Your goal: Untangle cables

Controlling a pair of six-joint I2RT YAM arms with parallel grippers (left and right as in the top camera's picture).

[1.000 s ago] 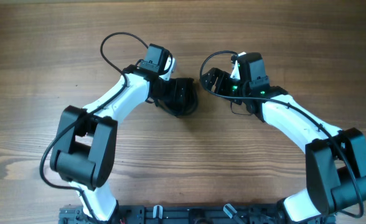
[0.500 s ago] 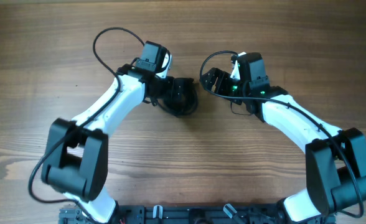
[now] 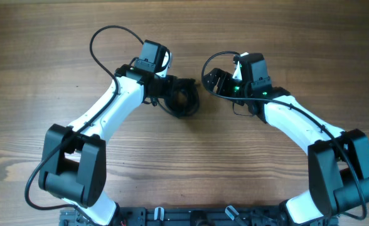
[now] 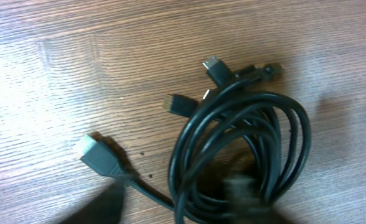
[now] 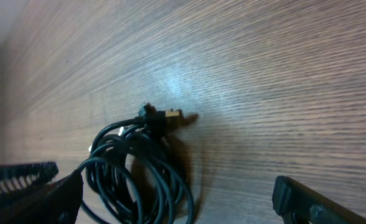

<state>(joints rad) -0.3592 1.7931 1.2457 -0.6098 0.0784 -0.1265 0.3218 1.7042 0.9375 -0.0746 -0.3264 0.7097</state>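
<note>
The cables [image 3: 187,110] lie as one coiled black bundle on the wooden table, between my two grippers. In the left wrist view the coil [image 4: 251,102] shows several plug ends, among them a flat plug [image 4: 99,155] on a loose tail. My left gripper [image 3: 179,94] is right over the coil. Its blurred fingers [image 4: 102,208] straddle the coil's left strands, one outside and one inside the ring, still apart. My right gripper [image 3: 211,81] hovers open just right of the bundle. It looks down on the coil [image 5: 124,134] and a gold-tipped plug [image 5: 170,115].
The left arm's own thick black wire [image 3: 112,31] loops above the table at the back left. Bare wooden tabletop [image 3: 285,37] surrounds the bundle. The arm bases stand at the front edge [image 3: 191,216].
The left gripper's jaws have narrowed around the coil's strands, and the left arm's elbow has swung leftward. The right arm has not moved.
</note>
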